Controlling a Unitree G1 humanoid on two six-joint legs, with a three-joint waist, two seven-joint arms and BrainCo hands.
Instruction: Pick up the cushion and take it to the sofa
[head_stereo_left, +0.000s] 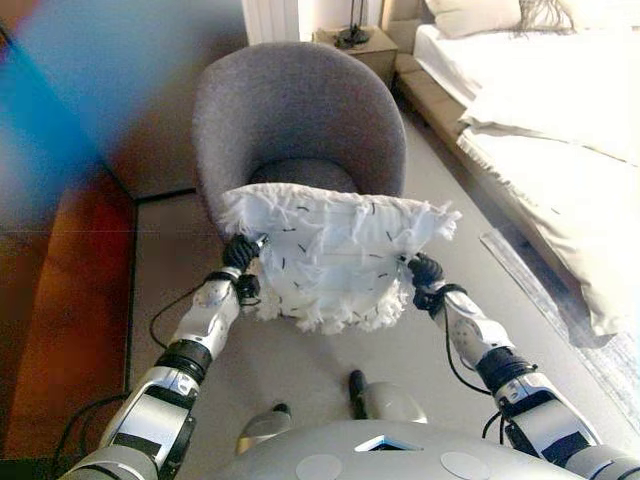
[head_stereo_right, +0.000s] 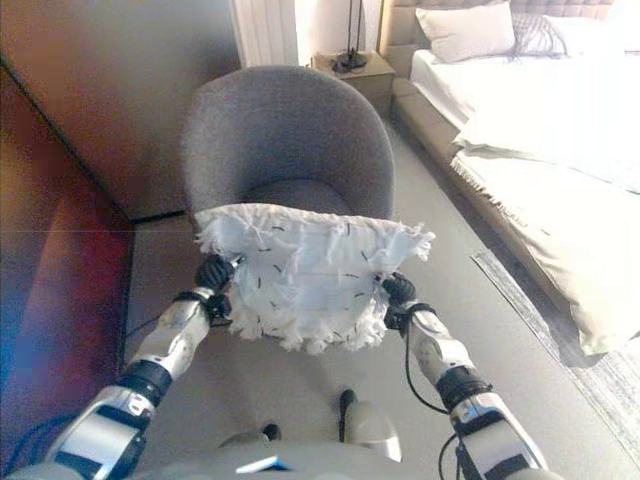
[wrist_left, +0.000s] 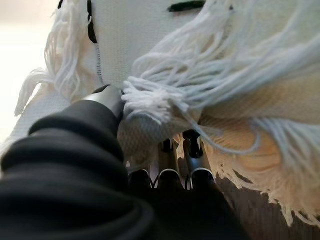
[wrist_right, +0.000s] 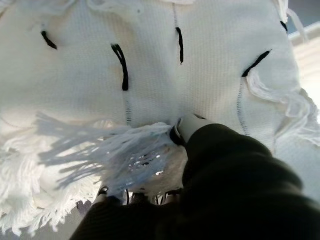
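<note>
Cushion (head_stereo_left: 330, 260) lifted, left hand (head_stereo_left: 240, 255) and right hand (head_stereo_left: 425, 272) grasping its fringed edges; carrying to a sofa, none visible, remains.

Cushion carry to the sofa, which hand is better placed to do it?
Neither alone. The left hand and right hand each grip one side of the cushion, held level in front of the chair; likely carry with both.

A grey armchair (head_stereo_left: 295, 120) with a rounded back stands on a pale floor (head_stereo_left: 165, 270). Behind it, a small wooden bedside table (head_stereo_left: 362, 45) holds the dark base of a lamp (head_stereo_left: 352, 36). To the right runs a bed (head_stereo_left: 560, 130) with white bedding, pillows (head_stereo_left: 475, 15) at its head. A pale rug (head_stereo_left: 600, 340) lies beside the bed. A reddish-brown wooden panel (head_stereo_left: 60, 300) fills the left side
</note>
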